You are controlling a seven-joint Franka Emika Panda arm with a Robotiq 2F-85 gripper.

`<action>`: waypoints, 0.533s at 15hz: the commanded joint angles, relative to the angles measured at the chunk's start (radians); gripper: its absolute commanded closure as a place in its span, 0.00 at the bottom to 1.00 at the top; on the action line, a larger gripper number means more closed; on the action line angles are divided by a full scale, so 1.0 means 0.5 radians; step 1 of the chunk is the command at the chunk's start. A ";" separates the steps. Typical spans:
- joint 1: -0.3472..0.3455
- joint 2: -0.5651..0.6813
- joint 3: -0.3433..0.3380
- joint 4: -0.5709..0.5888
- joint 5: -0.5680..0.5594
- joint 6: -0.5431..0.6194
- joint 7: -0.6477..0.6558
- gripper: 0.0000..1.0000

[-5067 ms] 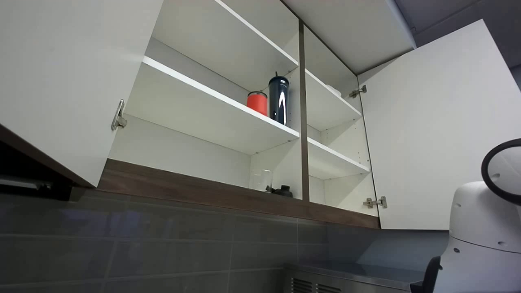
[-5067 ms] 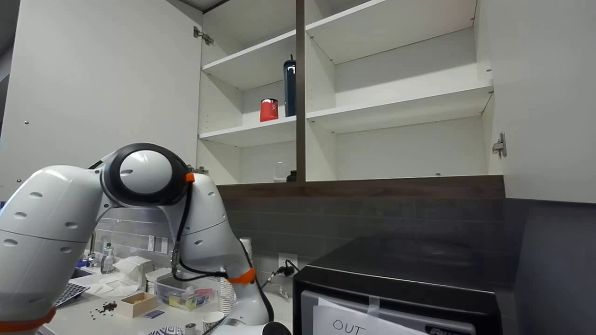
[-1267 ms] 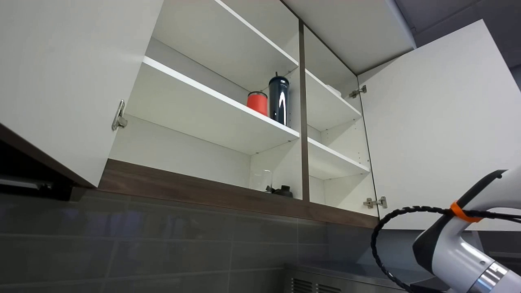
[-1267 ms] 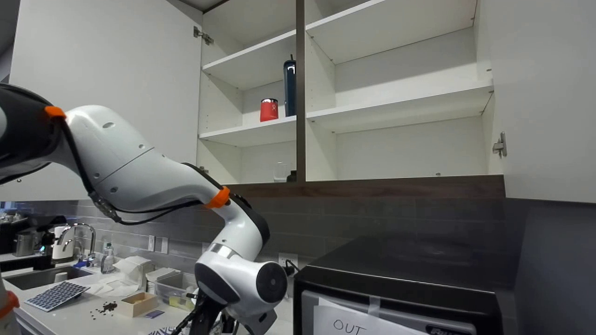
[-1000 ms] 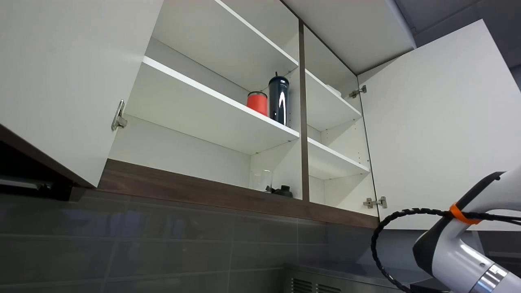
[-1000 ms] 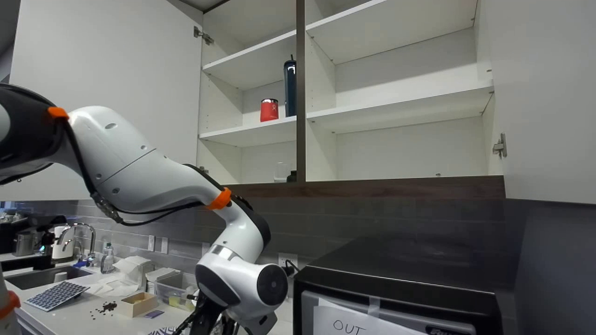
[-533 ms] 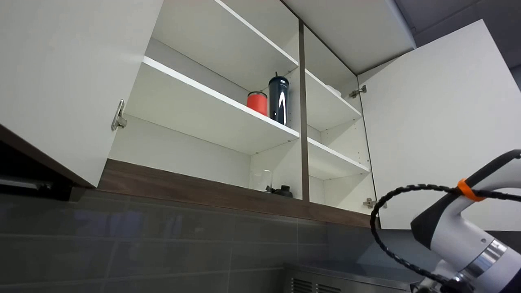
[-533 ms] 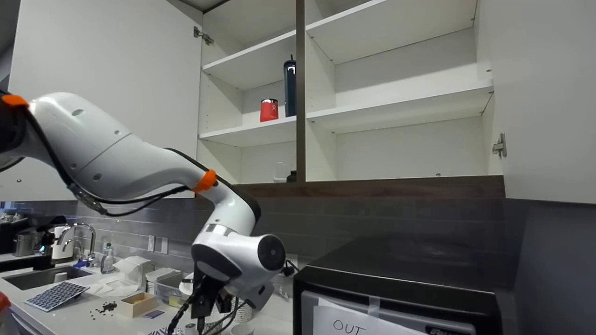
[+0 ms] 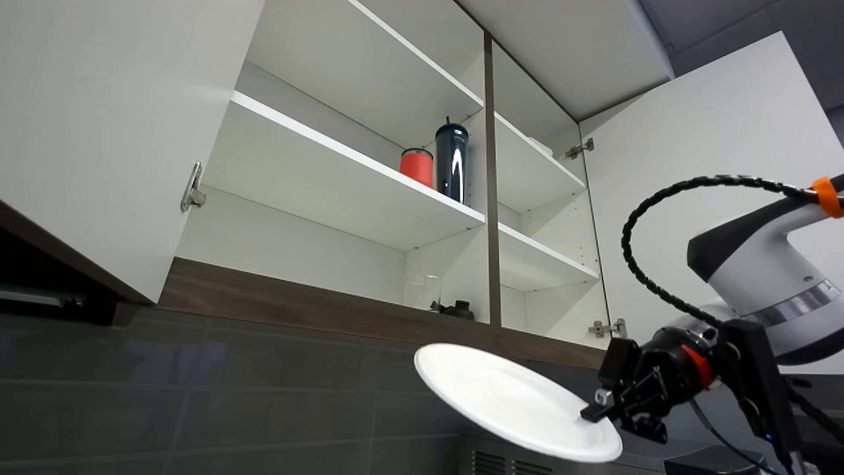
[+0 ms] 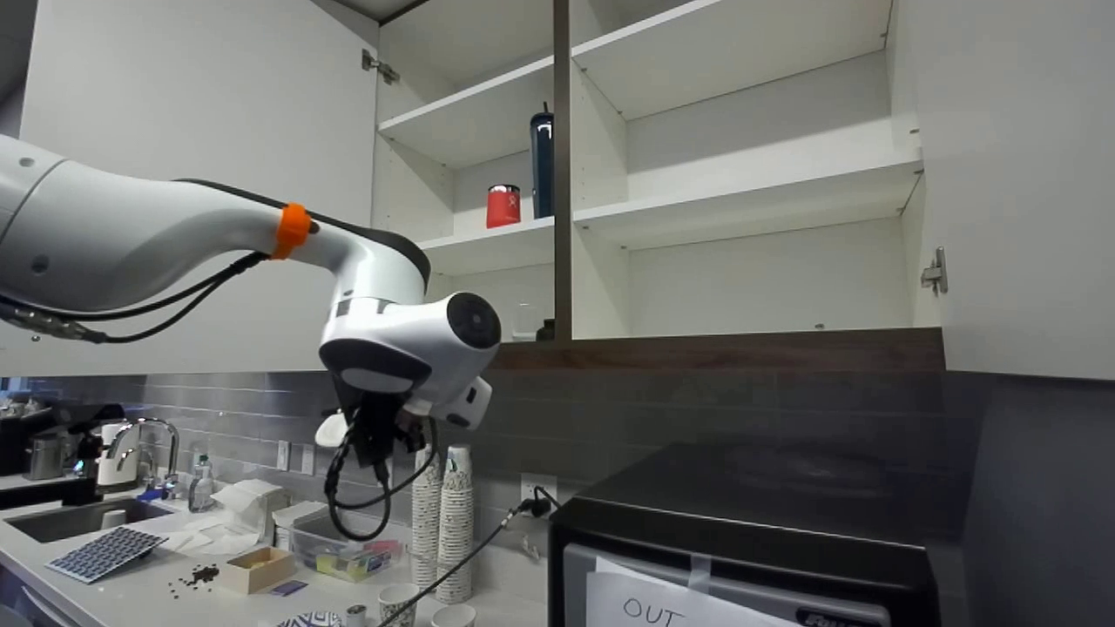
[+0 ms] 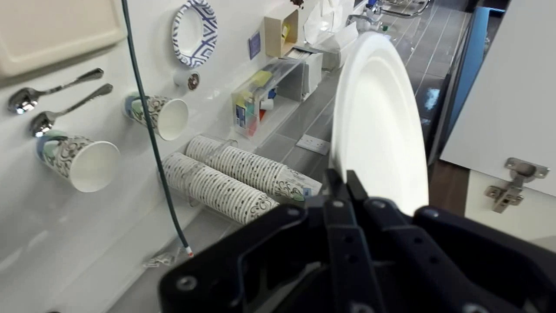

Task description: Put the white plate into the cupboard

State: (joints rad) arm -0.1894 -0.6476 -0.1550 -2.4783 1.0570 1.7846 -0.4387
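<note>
Where the white plate (image 9: 501, 396) hangs: outside the cupboard (image 9: 356, 191), tilted, upper rim seen right at the cupboard's brown bottom edge (image 9: 316, 308) in an exterior view; true gap unclear.
Gripper (image 11: 344, 176): narrow, pinching the plate's rim.
Cupboard doors (image 9: 679, 132): swung wide, leaving shelf fronts (image 10: 749, 193) open.
Red cup (image 9: 417, 167) and dark bottle (image 9: 452, 161): on a cupboard shelf, near its divider (image 9: 492, 198).

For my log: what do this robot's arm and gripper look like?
The arm is glossy white with rounded links, black panels, an orange band and a silver ring. A twisted black cable runs alongside. The gripper is black, with slim bar-like fingers and a red patch behind them.
</note>
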 commanded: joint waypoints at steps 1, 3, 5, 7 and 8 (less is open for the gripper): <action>0.064 0.030 -0.006 0.198 0.036 -0.082 0.109 0.99; 0.103 0.047 0.006 0.294 0.054 -0.114 0.146 0.99; 0.147 0.057 0.028 0.372 0.095 -0.120 0.181 0.99; 0.124 0.012 0.031 0.315 0.067 -0.065 0.145 0.97; 0.135 0.016 0.038 0.336 0.071 -0.066 0.156 0.97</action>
State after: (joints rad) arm -0.1172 -0.6411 -0.1379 -2.3121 1.0916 1.7557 -0.3601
